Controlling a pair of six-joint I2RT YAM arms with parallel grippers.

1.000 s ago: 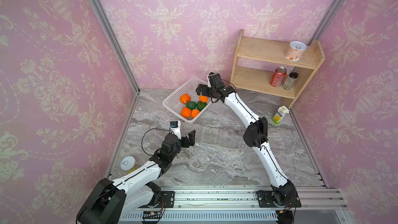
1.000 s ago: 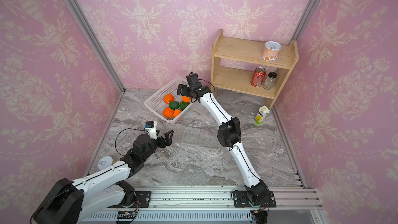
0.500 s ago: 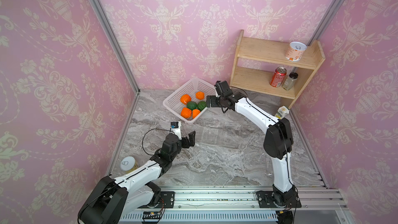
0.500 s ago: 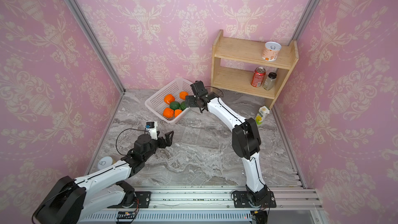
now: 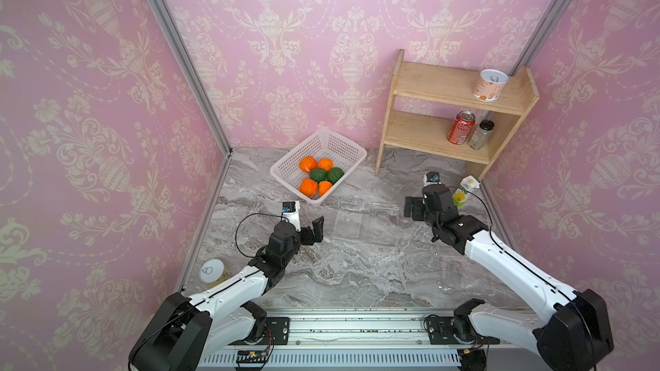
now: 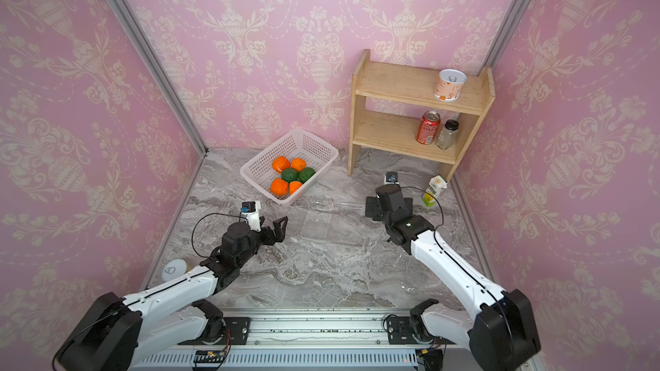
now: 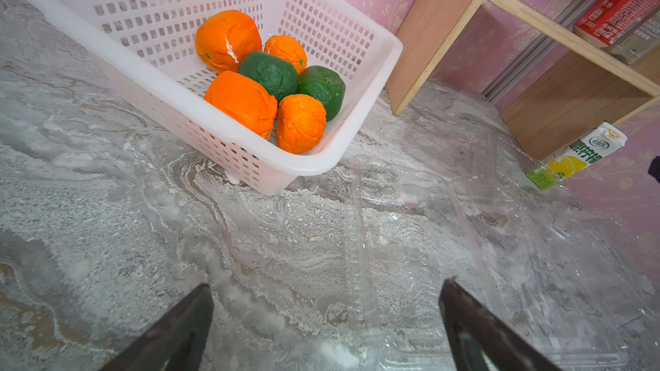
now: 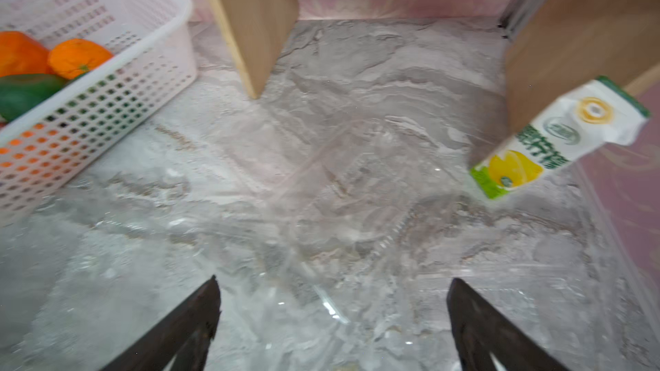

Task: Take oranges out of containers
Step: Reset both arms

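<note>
— Near far left corner of tabletop (image 5: 357, 273), white perforated basket (image 5: 335, 144): four oranges (image 5: 308, 164), out already?
— Yes. Clear trays (image 5: 348, 224), mid-tabletop, empty. Left fingers (image 7: 178, 330), right fingers (image 8: 185, 322): wide, nothing held. Likely finished; retreat remains.

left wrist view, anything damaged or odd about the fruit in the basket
Yes. The oranges in the white basket look dented and angular rather than round, and the large orange nearest the basket's far wall has a white split across its skin. Two green fruits sit among them. Nothing has spilled.
</note>
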